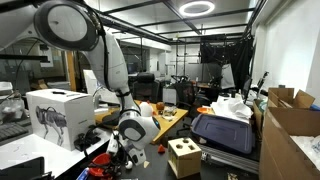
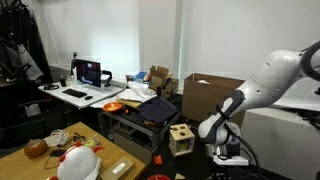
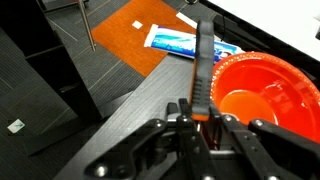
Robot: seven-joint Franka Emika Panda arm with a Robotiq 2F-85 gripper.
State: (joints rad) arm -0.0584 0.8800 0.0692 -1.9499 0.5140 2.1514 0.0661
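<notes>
Lower centre of the wrist view: your gripper (image 3: 199,108) has its fingers pinched tight on the near end of a slim dark stick (image 3: 204,60). The stick runs up the middle of the frame, w/ an orange stretch just above the pads. What kind of tool it is can't be told.

At right, a red bowl (image 3: 262,88) fills the frame edge. The stick crosses its left rim in the pic, but contact can't be judged. Top centre, a blue-and-white packet (image 3: 185,42) lies on the table, partly over an orange floor patch, behind the stick. Dark carpet (image 3: 60,90) takes the left half.

In both exterior views you've got the arm bent low, w/ the gripper (image 1: 120,150) (image 2: 228,155) near the table top. In an exterior view it's at lower centre, w/ a wooden cube with cut-out holes (image 1: 183,157) to its right and well apart, and a white carton (image 1: 58,115) at left. In an exterior view the gripper sits at lower right, the same cube (image 2: 181,138) is left of it, and a cardboard box (image 2: 210,98) stands behind.
</notes>
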